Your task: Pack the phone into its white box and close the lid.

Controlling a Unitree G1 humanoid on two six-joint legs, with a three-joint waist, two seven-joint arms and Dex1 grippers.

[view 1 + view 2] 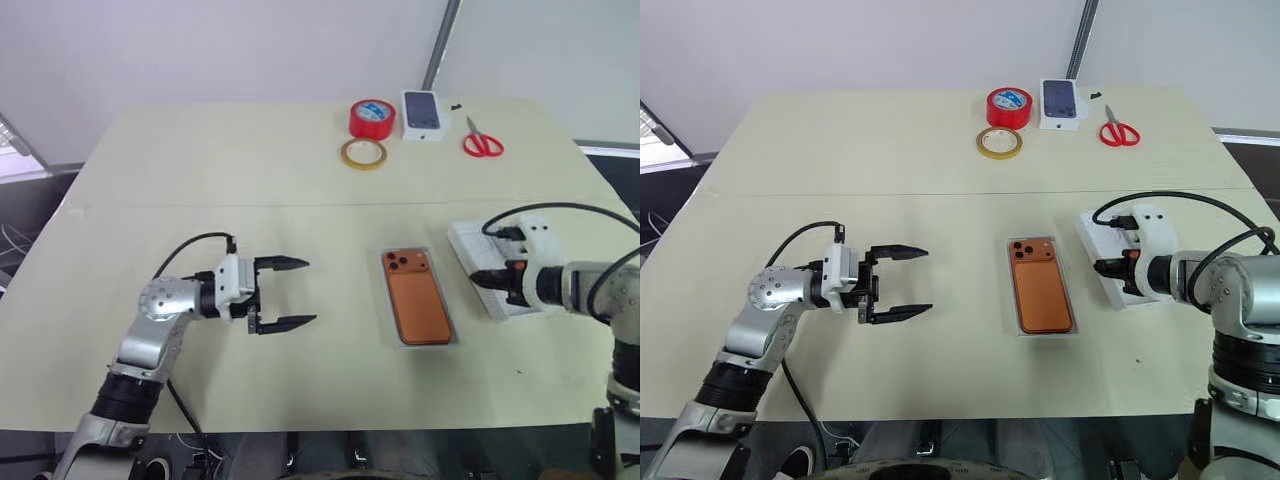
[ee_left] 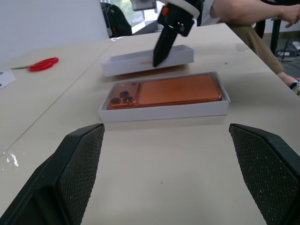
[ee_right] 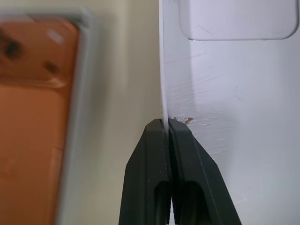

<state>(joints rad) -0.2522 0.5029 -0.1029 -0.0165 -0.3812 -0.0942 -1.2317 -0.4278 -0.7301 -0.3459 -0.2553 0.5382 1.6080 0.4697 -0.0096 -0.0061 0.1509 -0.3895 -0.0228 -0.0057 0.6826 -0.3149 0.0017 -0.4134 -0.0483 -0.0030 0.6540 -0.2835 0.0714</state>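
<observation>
The orange phone (image 1: pixel 417 300) lies camera side up inside the shallow white box (image 2: pixel 164 112) at the middle of the table. Just to its right is the white lid (image 1: pixel 468 243), open side up. My right gripper (image 1: pixel 477 277) is shut on the lid's thin wall on the side facing the box; the right wrist view shows that rim pinched between the two black fingertips (image 3: pixel 180 136). My left gripper (image 1: pixel 308 292) hovers open to the left of the box and points toward it, well apart from it and holding nothing.
At the table's far edge are a red tape roll (image 1: pixel 371 118), a yellowish tape ring (image 1: pixel 363 153), a small white box with a dark phone picture (image 1: pixel 424 114) and red scissors (image 1: pixel 482 141). A person's arm (image 2: pixel 243 11) rests beyond the table.
</observation>
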